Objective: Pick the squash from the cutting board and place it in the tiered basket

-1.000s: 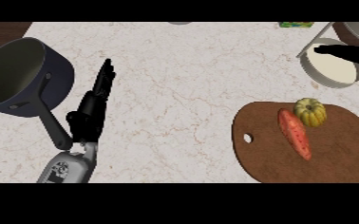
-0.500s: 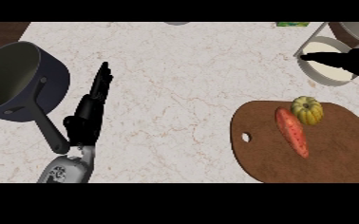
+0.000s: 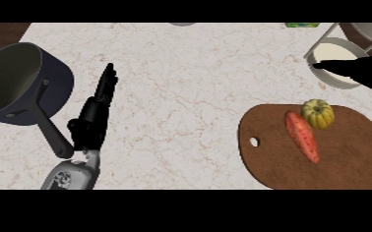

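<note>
OBJECTS: one yellow-green ribbed squash point(image 3: 318, 113) lying on one round brown wooden cutting board point(image 3: 272, 164), just beside one red-orange vegetable point(image 3: 301, 136) | LEFT: left hand point(image 3: 93, 115) resting beside one dark blue saucepan point(image 3: 33, 86), fingers straight | RIGHT: right hand point(image 3: 352, 69) hovering over one white tiered basket point(image 3: 335, 80), fingers extending straight, holding nothing

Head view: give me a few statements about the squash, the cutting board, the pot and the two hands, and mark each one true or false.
1. The squash lies on the cutting board, next to a long red-orange vegetable. True.
2. The left hand grips the pot's handle. False: it is beside the handle with its fingers straight and holds nothing.
3. The right hand shows over the tiered basket at the view's upper right. True.
4. The pot stands on the cutting board. False: it stands on the counter at the view's left, well apart from the board.
</note>
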Robot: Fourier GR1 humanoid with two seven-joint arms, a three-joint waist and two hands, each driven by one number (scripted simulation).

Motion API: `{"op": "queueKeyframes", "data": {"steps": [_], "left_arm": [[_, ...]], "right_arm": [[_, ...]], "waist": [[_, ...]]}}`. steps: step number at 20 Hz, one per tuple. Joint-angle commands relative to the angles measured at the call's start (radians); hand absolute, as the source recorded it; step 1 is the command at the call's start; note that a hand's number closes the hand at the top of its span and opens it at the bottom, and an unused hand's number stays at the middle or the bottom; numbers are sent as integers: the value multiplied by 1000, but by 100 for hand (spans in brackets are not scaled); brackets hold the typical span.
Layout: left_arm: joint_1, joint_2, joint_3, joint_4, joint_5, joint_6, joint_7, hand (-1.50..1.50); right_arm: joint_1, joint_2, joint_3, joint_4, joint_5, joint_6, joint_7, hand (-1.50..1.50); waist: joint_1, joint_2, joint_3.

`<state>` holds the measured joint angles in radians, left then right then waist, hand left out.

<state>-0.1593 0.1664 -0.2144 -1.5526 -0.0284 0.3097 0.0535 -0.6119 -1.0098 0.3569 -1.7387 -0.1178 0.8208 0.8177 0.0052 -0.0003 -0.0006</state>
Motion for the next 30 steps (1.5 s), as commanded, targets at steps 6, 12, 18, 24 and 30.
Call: {"op": "queueKeyframes", "data": {"steps": [6,12,18,24,30], "left_arm": [[52,-7,18,-24,0,-41,-17,0],[67,-14,15,-65,-41,-27,10,0],[-5,-59,35,11,-53,-23,-6,0],[33,-69,39,-13,-70,-42,4,0],[-59,-84,58,39,-86,-52,40,0]], "right_arm": [[37,37,-43,-34,118,149,-28,-150],[71,31,-44,0,344,161,-255,-150],[135,76,-45,71,555,52,-315,-150],[160,146,-109,111,623,101,-356,-150],[111,173,-121,254,708,79,-497,-150]], "waist": [[-4,-1,0],[0,0,1],[-5,1,1],[-4,0,1],[1,2,1]]}}
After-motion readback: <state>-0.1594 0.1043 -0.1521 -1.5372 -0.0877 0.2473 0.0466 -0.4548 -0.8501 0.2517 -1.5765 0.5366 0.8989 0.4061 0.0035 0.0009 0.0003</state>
